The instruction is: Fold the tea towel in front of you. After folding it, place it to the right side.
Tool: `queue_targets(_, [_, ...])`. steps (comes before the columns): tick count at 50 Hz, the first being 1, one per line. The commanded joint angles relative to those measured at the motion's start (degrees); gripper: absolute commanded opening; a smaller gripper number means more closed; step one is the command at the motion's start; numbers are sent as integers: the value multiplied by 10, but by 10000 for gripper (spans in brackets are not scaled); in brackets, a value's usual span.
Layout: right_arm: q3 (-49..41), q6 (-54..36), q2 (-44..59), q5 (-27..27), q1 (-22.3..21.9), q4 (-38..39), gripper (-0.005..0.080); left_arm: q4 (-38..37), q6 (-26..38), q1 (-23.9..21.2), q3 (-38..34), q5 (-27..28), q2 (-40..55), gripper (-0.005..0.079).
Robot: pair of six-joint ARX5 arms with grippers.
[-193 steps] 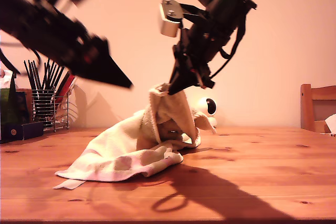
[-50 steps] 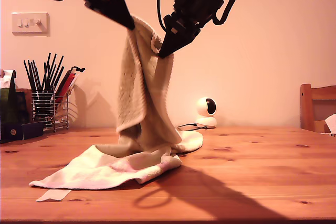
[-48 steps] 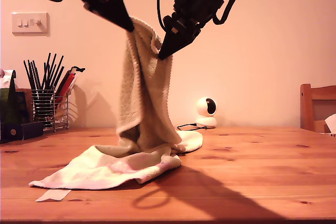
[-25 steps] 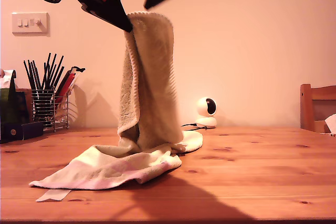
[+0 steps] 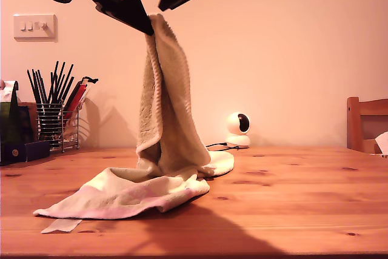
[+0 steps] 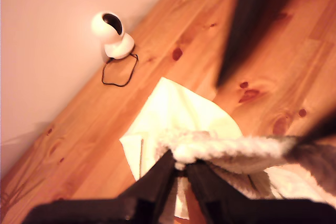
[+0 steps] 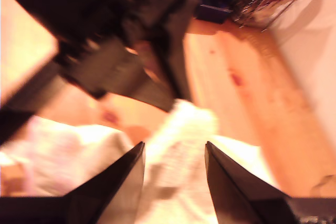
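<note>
Wooden table (image 5: 303, 198): carries the towel's lower half.
Cream terry tea towel (image 5: 167, 119): soft, limp, light; hangs from one pinched corner; best taken at corners.
First pincer (image 6: 180, 170): clamped on towel edge.
Second pincer (image 7: 173, 174): parted, empty.

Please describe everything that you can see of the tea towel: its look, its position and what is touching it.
The tea towel is cream-coloured terry cloth with a fuzzy pile. My first gripper pinches its upper edge and holds that part high, so it hangs as a tall draped column. The lower part lies crumpled on the wooden table, spreading toward the exterior view's left. My second gripper is open and close by, gripping nothing.
</note>
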Motion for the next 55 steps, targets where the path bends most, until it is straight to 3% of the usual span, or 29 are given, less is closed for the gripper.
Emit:
queue_targets(1, [-2, 10, 9, 0, 10, 0, 325, 7, 1, -2, 1, 3, 10, -23])
queue_targets(17, [-2, 30, 9, -1, 13, -7, 325, 5, 5, -7, 1, 10, 11, -23])
queue_targets(46, [-2, 34, 9, 2, -12, -51, 325, -7, -2, 17, 38, 121, 10, -23])
queue_targets(55, [-2, 27, 9, 38, -16, -50, 322, -11, -3, 20, 58, 140, 10, -24])
